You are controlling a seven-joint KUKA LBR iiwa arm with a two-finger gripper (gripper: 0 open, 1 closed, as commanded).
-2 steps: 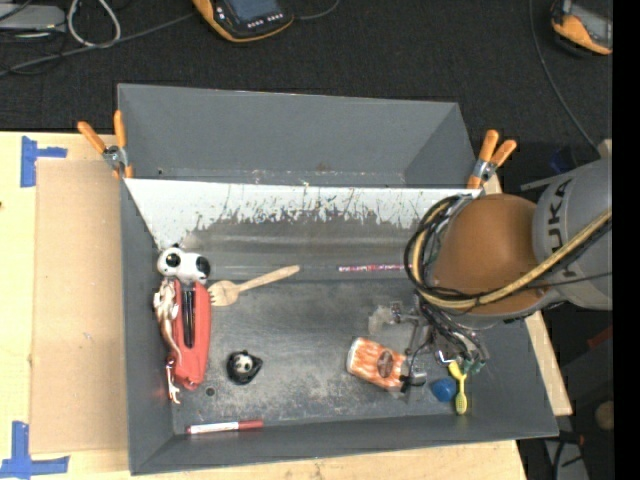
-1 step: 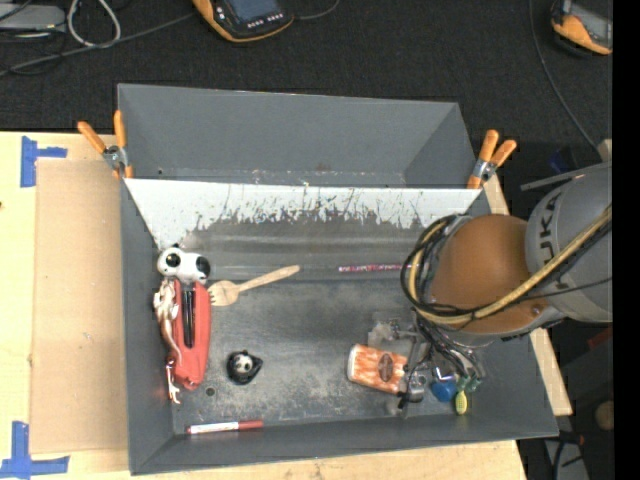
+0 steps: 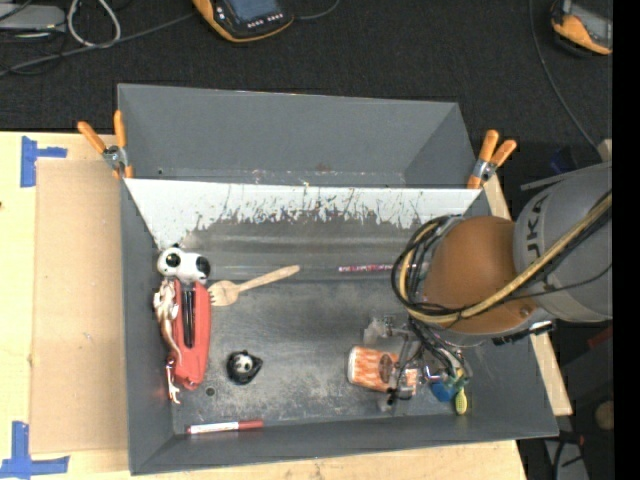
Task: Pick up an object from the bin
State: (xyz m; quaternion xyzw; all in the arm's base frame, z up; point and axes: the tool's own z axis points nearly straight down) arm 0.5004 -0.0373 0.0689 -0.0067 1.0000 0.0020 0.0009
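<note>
Count taken outward from the gripper (image 3: 405, 380); eight loose things can be told apart, no kind repeated.

- orange-striped cylinder (image 3: 370, 368): 1, just beside the gripper
- thin dark-and-pink stick (image 3: 365, 267): 1, near, toward the back wall
- small black-and-white round thing (image 3: 242, 366): 1, well apart
- red-and-white pen (image 3: 225, 427): 1, well apart, along the front wall
- wooden fork (image 3: 250, 282): 1, well apart
- long red-and-black object (image 3: 190, 340): 1, farthest off, by the opposite wall
- pale skeleton-like figure: 1, beside it
- black-and-white panda-like toy (image 3: 183, 263): 1, equally far

Blue-and-yellow bit (image 3: 450, 393) right at the gripper: 1, cannot tell whether it is loose.
</note>
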